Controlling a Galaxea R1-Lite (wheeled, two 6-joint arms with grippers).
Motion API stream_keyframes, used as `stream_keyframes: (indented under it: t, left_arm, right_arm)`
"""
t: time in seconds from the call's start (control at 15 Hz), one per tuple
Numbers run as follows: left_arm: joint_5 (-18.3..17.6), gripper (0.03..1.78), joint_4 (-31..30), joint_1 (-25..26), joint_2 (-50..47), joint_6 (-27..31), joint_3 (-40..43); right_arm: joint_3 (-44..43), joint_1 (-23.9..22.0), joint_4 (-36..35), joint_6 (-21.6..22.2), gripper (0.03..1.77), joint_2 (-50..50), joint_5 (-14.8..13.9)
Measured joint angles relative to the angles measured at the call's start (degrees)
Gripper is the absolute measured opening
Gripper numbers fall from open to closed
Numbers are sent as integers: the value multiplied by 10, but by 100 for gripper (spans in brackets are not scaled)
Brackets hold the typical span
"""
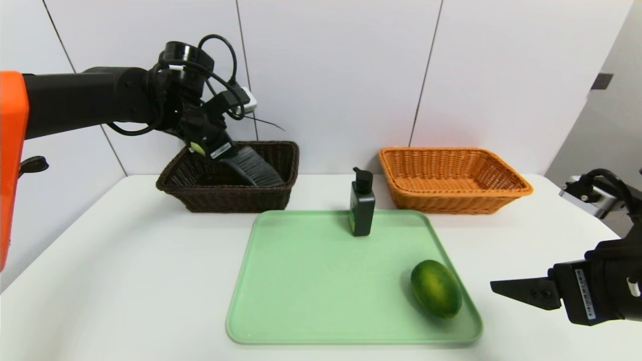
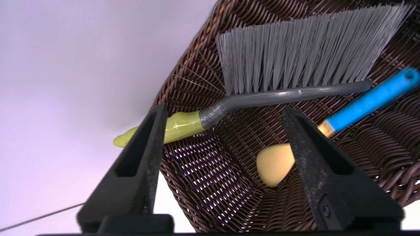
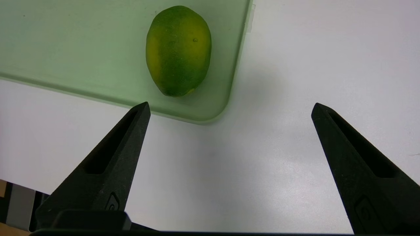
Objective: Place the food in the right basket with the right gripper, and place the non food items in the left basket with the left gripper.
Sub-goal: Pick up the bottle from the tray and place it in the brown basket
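While spread, the left gripper [image 2: 223, 114] is held over the dark basket [image 2: 210, 183] | brush [image 2: 295, 65] lies beyond its fingers [image 2: 144, 144], handle behind one, spoon [image 2: 275, 162] between | right gripper [image 3: 229, 109] is spread, fruit [image 3: 178, 50] beyond its fingers [image 3: 128, 137] | bottle [image 1: 362, 203] stands on tray [image 1: 301, 281]

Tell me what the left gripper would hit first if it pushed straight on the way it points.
Probably the brush, lying just beyond the open left gripper in the dark basket, with the spoon close by; depth is unclear.

dark woven wicker basket [image 1: 228, 193], glossy green fruit [image 1: 436, 288], smooth matt plastic tray [image 1: 311, 281]
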Motion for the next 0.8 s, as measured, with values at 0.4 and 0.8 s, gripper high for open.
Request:
stream_keyframes:
  t: [0.4,0.8]
  left_arm:
    - [3,150,6,-56,-30,-173,-3]
    - [89,161,73,-184,-58,-475,-1]
  right_arm:
    - [1,-1,1,3,170,-9,-1]
    - [2,-1,0,3,170,-19,-1]
